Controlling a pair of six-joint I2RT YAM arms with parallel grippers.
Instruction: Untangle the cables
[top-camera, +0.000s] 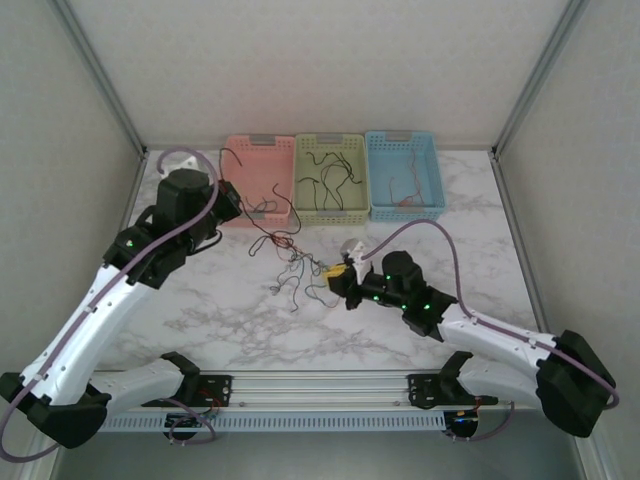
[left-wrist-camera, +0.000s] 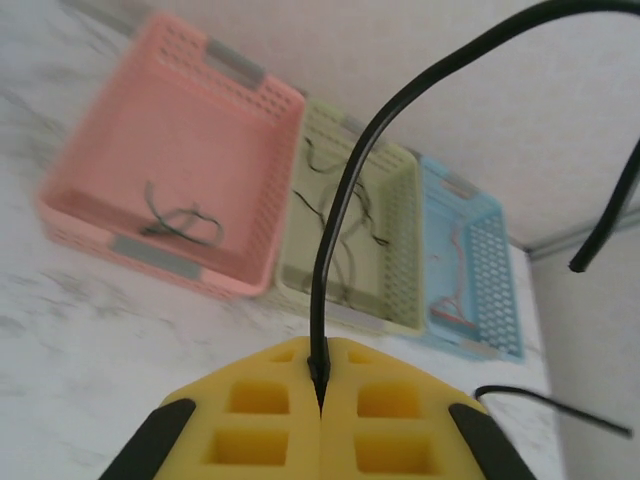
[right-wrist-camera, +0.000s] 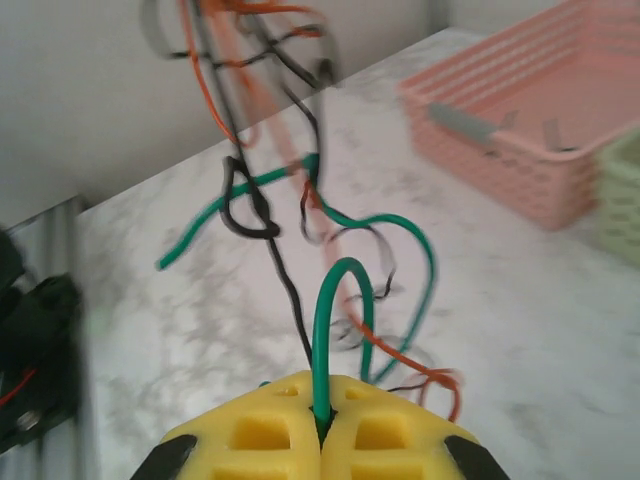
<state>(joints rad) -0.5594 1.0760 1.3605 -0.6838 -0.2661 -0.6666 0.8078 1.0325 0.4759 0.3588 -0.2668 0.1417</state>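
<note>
The cables (top-camera: 295, 262) hang clumped over the bench (top-camera: 220, 300), just off the pink basket (top-camera: 240, 141)'s near right corner. The left gripper (left-wrist-camera: 320, 378), by that basket's near edge, clamps a black cable (left-wrist-camera: 318, 300). The right gripper (right-wrist-camera: 322, 420), past the clump from the basket, pinches a green cable (right-wrist-camera: 320, 340). Bare bench lies under the clump.

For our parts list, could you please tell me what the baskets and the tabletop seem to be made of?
Baskets: probably moulded plastic, matte pastel; the walls are a regular grid of holes. Tabletop: marble look, white with grey veins; whether stone or printed laminate, I cannot tell.
</note>
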